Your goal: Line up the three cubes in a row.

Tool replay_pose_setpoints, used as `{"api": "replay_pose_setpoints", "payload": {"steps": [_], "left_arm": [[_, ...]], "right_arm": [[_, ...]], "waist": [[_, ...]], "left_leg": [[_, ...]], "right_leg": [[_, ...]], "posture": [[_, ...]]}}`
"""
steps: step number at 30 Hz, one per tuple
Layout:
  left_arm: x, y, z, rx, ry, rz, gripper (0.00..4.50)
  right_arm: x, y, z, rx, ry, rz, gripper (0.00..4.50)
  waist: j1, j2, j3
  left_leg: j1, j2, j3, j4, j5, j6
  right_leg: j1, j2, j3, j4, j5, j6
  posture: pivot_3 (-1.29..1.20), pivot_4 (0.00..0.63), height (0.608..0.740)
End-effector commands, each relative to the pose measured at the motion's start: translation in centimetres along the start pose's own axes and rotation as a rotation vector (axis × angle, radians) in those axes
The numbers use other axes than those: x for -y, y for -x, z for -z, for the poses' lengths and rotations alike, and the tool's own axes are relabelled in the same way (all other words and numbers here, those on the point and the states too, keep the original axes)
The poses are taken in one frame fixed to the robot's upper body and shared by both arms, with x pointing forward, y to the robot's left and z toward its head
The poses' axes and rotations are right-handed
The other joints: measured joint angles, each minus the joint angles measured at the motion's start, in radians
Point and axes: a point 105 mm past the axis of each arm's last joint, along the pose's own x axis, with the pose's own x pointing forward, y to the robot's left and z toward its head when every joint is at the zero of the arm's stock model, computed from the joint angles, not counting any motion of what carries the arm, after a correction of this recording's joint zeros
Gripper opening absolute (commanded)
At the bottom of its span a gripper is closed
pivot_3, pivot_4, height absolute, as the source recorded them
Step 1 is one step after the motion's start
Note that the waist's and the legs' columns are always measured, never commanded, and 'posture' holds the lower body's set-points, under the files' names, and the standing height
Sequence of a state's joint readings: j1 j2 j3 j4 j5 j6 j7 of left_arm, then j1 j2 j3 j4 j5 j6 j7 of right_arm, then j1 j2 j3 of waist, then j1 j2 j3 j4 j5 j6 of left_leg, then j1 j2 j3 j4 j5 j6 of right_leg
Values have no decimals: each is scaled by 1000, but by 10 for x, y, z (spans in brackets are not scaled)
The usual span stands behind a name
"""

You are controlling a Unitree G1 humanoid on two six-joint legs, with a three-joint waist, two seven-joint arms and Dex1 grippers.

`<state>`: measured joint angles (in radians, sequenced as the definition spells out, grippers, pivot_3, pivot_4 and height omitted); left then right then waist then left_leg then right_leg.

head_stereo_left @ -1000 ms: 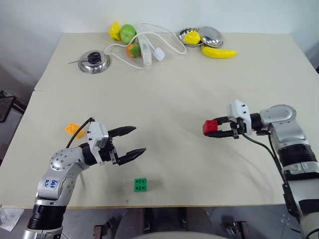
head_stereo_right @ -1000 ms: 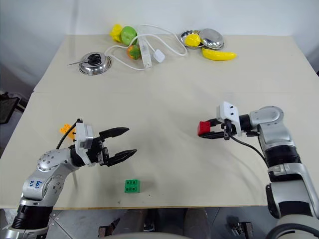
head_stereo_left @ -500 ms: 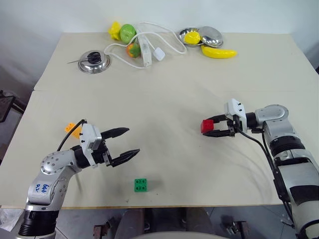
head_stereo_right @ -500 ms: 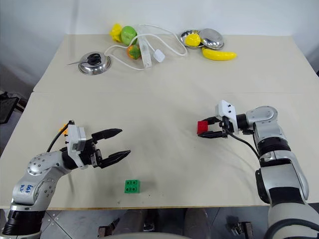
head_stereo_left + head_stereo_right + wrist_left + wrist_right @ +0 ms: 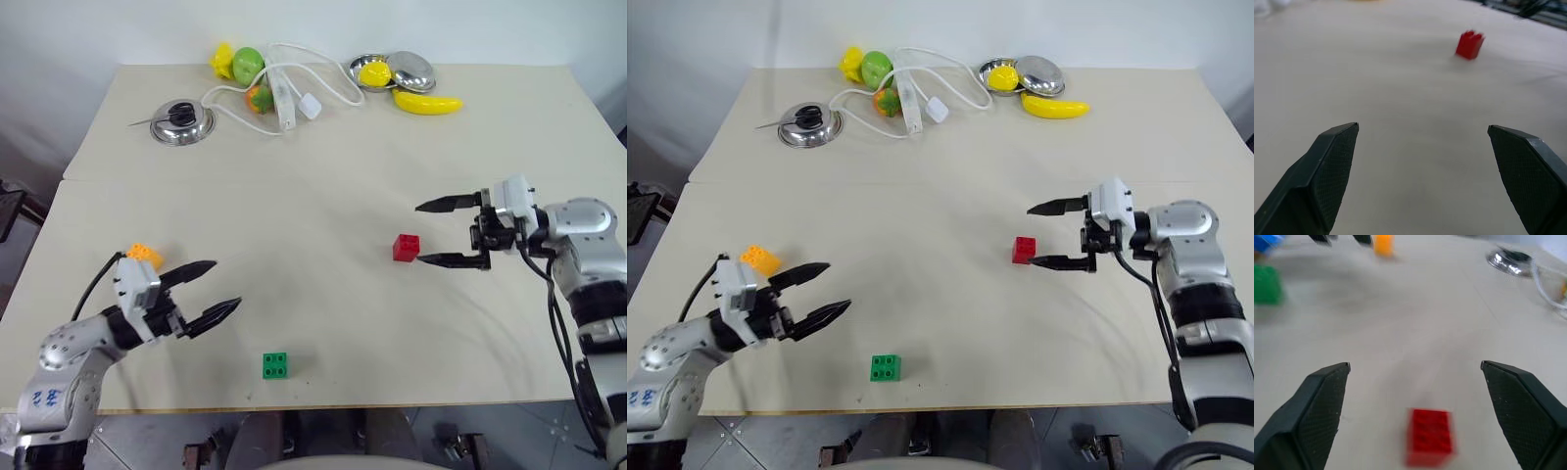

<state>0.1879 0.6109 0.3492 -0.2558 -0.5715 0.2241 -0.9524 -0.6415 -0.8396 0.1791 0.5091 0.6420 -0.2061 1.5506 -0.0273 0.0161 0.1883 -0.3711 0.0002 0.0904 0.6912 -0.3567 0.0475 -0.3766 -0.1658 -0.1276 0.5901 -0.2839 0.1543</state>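
The red cube (image 5: 406, 247) lies on the table right of centre, free of any grip; it also shows in the wrist views (image 5: 1429, 436) (image 5: 1469, 44). My right gripper (image 5: 428, 233) is open, its fingertips just right of the red cube. The green cube (image 5: 275, 364) rests near the front edge. At the left the orange-yellow cube (image 5: 144, 255) sits just behind my left gripper (image 5: 209, 291), which is open with nothing between its fingers.
At the table's far side lie a steel lid (image 5: 178, 119), a white cable with plug (image 5: 294, 93), toy fruit (image 5: 240, 64), two steel bowls (image 5: 404, 69) and a toy banana (image 5: 428, 102). A seam crosses the table (image 5: 294, 181).
My right gripper has opened and let the red cube down onto the table, then drawn back to the right. My left arm has pulled back to the left, still open.
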Motion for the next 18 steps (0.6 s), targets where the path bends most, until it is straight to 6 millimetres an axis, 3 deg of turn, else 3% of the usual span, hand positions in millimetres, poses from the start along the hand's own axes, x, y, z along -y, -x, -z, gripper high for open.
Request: {"api": "replay_pose_setpoints", "payload": {"steps": [1,5,9,13,18], "left_arm": [[6,29,2,-30,-33,-24,4500],[16,64,17,-118,-11,-22,4500],[21,83,25,-204,-39,44,4500],[49,58,15,-211,-94,297,4500],[75,23,19,-227,-127,494,4500]], "right_arm": [[-30,0,-24,113,13,-115,4479],[-71,-7,-13,141,-57,-169,4479],[-82,-5,0,146,-59,-115,4479],[-85,14,10,82,-89,-72,4479],[-94,37,17,13,-115,-31,4479]], "waist": [[2,0,0],[14,-2,0],[25,-2,0],[30,-1,1],[26,-1,1]], "left_leg": [[0,0,0,0,0,0],[0,0,0,0,-1,0],[1,0,2,1,-5,-3],[1,-1,1,2,-6,-4],[1,-1,1,1,-5,0]], "right_leg": [[0,0,0,0,0,0],[0,-1,-1,0,0,0],[-1,-2,1,-1,0,0],[-1,-5,0,-3,0,-1],[0,-4,0,0,0,-1]], "posture": [[0,150,740],[0,150,740],[0,150,740],[0,150,740],[0,150,740]]}}
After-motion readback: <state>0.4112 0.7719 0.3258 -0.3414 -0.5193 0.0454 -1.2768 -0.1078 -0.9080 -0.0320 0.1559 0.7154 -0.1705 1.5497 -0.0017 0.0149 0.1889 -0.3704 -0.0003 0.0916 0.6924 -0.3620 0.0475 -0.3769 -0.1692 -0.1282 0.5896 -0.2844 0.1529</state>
